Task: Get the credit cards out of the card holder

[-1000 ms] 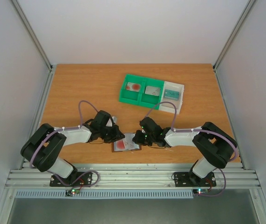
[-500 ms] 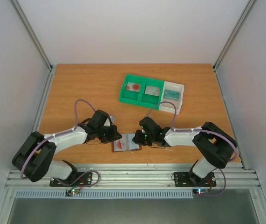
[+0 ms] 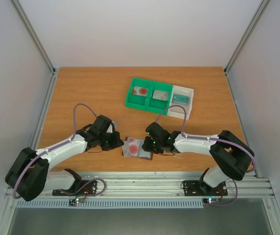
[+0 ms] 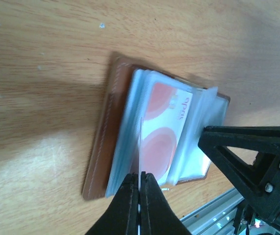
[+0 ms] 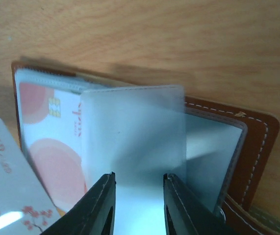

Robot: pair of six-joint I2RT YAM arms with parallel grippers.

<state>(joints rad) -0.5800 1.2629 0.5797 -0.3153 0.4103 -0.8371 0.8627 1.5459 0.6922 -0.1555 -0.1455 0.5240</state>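
The brown card holder (image 3: 142, 152) lies open near the table's front edge, its pale pockets (image 5: 135, 132) fanned up. My left gripper (image 3: 121, 144) is shut on the thin edge of a credit card (image 4: 140, 161), which I see edge-on at the holder's left side. Another white card with pink-red circles (image 4: 164, 127) sits in a pocket. In the right wrist view a "VIP" card (image 5: 5, 181) pokes out at the lower left. My right gripper (image 5: 139, 183) stands open over a translucent pocket, at the holder's right side (image 3: 147, 145).
A green-and-white compartment tray (image 3: 179, 110) stands behind the holder at centre right, with a card in each of its three bins. The metal rail of the table's front edge (image 4: 218, 215) runs close under the holder.
The right gripper has opened its jaws. The left arm has drawn back to the left with a card, which now shows farther out of the holder's left side.
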